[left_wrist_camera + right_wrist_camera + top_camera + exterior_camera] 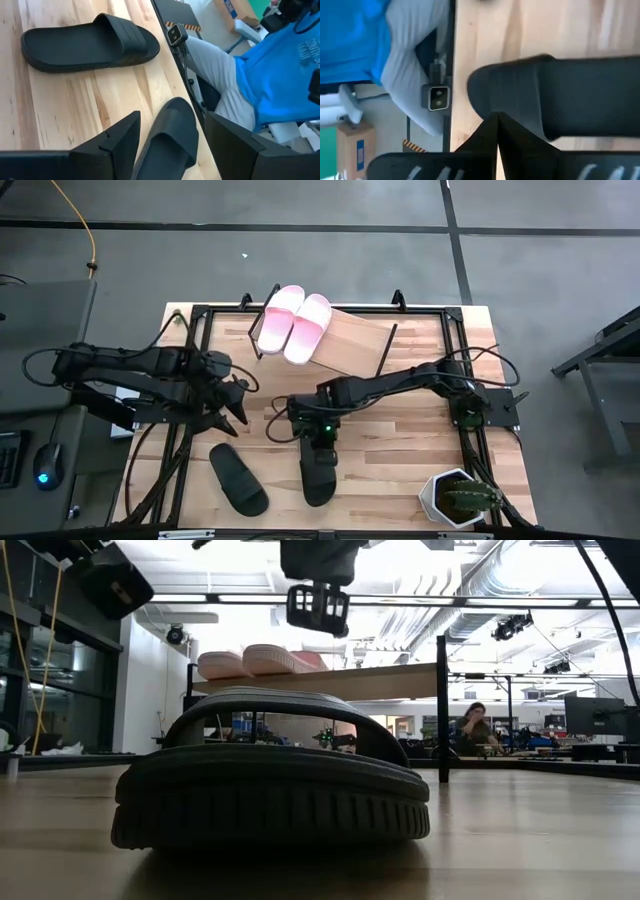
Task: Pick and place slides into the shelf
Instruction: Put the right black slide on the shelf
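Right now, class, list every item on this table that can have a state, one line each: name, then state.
pink slides: both on the shelf, side by side
shelf: slanted, right part bare
left black slide: flat on the table, not yet shelved
right black slide: flat on the table, under the right claw
right claw: shut, above that slide
left claw: open, above the table
potted cactus: upright at the table corner

Shelf (355, 340) right half free beside pink slides (295, 325).
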{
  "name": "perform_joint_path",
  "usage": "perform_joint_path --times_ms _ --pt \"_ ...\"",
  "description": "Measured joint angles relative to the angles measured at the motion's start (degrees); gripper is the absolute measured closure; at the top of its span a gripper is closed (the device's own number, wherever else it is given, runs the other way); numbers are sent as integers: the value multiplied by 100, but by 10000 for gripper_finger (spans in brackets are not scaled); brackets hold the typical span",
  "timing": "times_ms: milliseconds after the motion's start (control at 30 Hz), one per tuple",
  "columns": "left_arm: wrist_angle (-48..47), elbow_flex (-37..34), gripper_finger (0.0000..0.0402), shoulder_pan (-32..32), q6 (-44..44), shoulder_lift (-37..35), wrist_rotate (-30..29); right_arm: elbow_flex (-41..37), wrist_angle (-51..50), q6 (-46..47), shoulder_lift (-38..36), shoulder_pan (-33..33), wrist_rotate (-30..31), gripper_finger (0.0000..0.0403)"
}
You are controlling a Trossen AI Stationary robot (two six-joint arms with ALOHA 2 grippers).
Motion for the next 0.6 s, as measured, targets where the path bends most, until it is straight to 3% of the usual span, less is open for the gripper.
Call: perform_joint_path --times_ms 600 --pt "803 0 192 -838 -480 2 -733 4 108 -1003 44 -72 103 402"
